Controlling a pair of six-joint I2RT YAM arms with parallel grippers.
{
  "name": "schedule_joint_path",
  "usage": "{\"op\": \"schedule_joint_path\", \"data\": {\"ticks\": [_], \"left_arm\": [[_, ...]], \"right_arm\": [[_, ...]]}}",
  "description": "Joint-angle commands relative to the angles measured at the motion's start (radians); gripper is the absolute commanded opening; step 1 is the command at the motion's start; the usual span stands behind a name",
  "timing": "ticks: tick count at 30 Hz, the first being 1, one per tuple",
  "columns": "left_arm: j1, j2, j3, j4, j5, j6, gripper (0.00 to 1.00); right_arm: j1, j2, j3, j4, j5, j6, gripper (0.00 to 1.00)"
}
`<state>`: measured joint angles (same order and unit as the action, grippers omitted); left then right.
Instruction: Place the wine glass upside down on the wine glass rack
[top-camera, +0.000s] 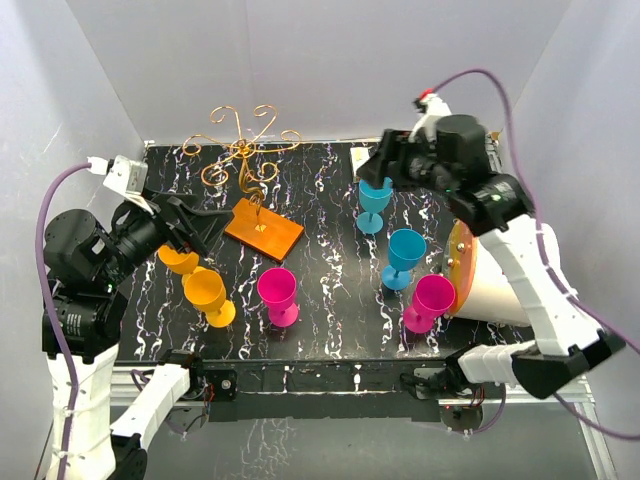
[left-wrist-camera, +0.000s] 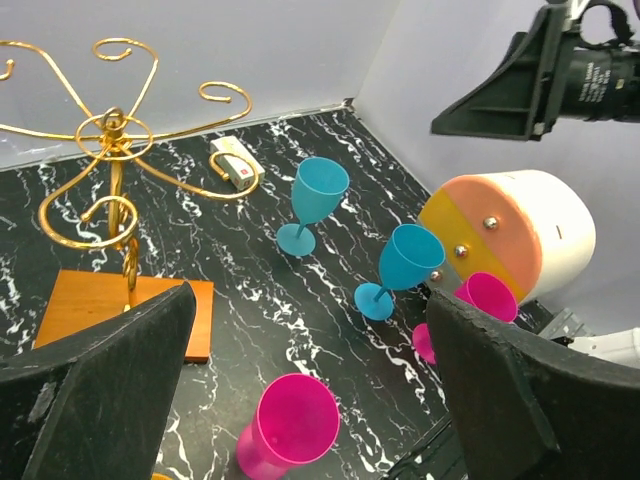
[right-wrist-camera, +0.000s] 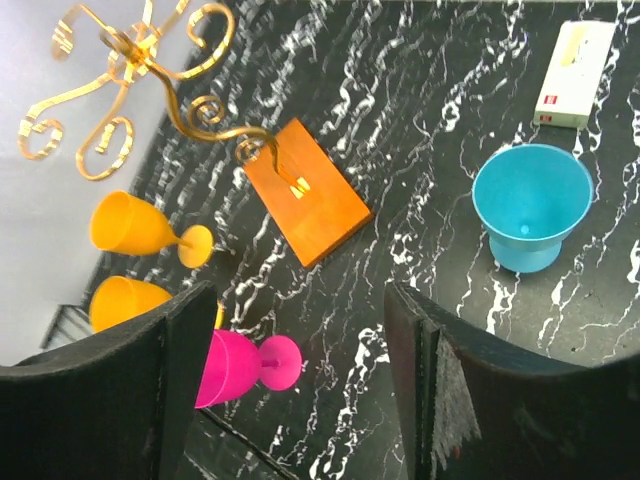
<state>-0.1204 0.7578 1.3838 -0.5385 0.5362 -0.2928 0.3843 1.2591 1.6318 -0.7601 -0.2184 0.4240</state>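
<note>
Hovering above the left edge of the black marbled worktop (top-camera: 330, 335), the left gripper (top-camera: 215, 232) has its jaws spread wide and holds nothing. Its wrist view shows bare worktop and glasses far beneath the two fingers. The right gripper (top-camera: 378, 172) hangs over the far right part, well above the far blue wine glass (top-camera: 374, 200). From overhead its jaws are hard to read. Its own camera shows the fingers apart with nothing between them and the blue glass off to one side, untouched.

The wine glass rack (top-camera: 263, 228) stands in the far left part of the worktop. No glass hangs on its gold arms. Every glass stands on the worktop:
- a near blue glass (top-camera: 405, 255), right of the middle
- a magenta glass (top-camera: 277, 292), toward the near edge at the middle
- a second magenta glass (top-camera: 430, 300), near the right edge
- two orange glasses (top-camera: 208, 295) by the left edge, one partly under the left gripper in the overhead view

A white drum (top-camera: 495, 285) with an orange end lies along the right edge; the left wrist view alone shows metal studs on that end. A small white box (right-wrist-camera: 575, 72) with a pale yellow patch at the far edge is plain only in the wrist views.
</note>
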Motion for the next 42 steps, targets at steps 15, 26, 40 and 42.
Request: {"op": "schedule_joint_path", "data": {"ticks": [15,26,40,42], "left_arm": [[-0.067,0.005,0.129,-0.097,-0.345,0.077,0.99],[-0.134,0.005,0.148,-0.1,-0.428,0.122,0.99],[-0.149,-0.013,0.18,-0.11,-0.598,0.083,0.99],[-0.15,-0.039,0.162,-0.097,-0.642,0.066,0.99]], "right_arm": [[0.174,0.459,0.15,-0.065,0.588,-0.098,0.5],[0.162,0.72,0.298,-0.071,0.627,-0.122,0.37],[0.169,0.597,0.18,-0.03,0.622,-0.08,0.0],[0.177,0.532,0.15,-0.014,0.609,-0.06,0.0]]}}
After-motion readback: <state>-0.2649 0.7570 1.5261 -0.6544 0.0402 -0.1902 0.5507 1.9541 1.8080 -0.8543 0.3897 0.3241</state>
